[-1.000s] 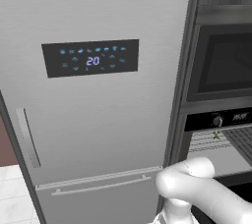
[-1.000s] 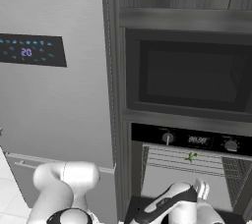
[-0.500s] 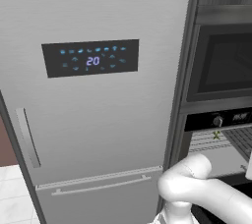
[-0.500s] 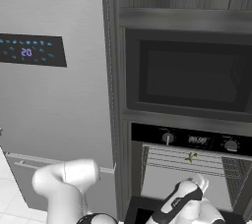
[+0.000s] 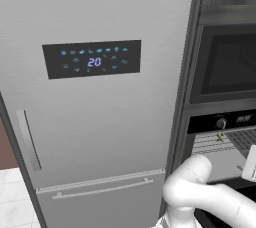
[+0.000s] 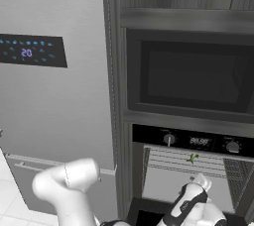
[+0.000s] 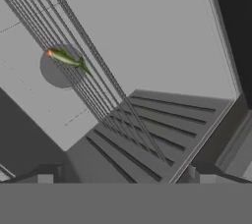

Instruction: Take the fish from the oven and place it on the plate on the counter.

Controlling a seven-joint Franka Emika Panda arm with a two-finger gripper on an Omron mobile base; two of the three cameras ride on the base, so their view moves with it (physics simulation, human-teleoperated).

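Note:
The tiny olive-green fish (image 7: 66,59) lies on a silver wire rack (image 7: 113,95) inside the black oven (image 6: 198,141), above and left of my fingertips in the hand view. It also shows as a small green speck, the fish (image 6: 192,158), just under the knob strip, and as the fish (image 5: 219,137). My gripper (image 7: 125,179) is open, its two dark tips far apart with nothing between them. It points into the oven cavity from below the rack, well short of the fish. The hand (image 6: 200,180) sits at the oven's mouth. The plate and counter are out of view.
A black microwave (image 6: 191,76) is built in above the oven. A tall steel fridge (image 5: 95,122) with a lit display stands to the left. The oven door (image 6: 149,215) hangs open below the hand. Dark cabinet posts frame the oven opening.
The hand has risen and pushed forward toward the oven opening. Its white tip now enters the right edge of the left base view. The fish has not moved.

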